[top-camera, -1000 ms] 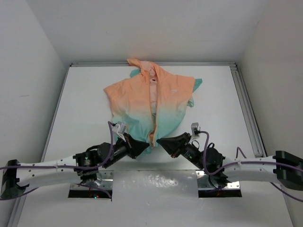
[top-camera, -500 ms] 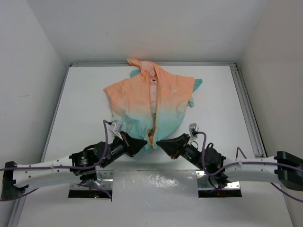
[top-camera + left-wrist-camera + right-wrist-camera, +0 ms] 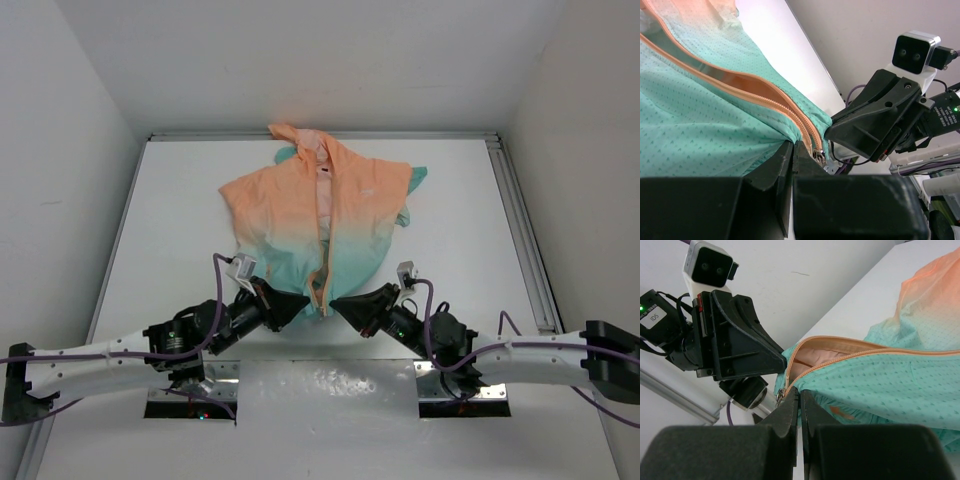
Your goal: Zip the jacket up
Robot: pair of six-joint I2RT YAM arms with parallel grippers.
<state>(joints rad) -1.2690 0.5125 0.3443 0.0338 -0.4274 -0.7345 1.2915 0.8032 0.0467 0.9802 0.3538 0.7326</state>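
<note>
Both arms stretched low, angled inward, left gripper (image 3: pixel 303 300) and right gripper (image 3: pixel 337 301) each clamped on teal hem of the jacket (image 3: pixel 285 205), spread mid-surface (image 3: pixel 170 230), orange zipper (image 3: pixel 322 255) undone.

White table (image 3: pixel 170 230), grey metal rail (image 3: pixel 520 230) along right edge, white walls (image 3: pixel 60 150) around.

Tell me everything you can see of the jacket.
The jacket is small, thin and hooded, peach-orange above fading to teal below, finely dotted fabric, tiny white chest logo. It lies front-up on the white table, hood farthest from the arms. Its orange zipper is open, slider at the hem. The left hand and right hand are each shut on the hem beside the zipper's foot.
</note>
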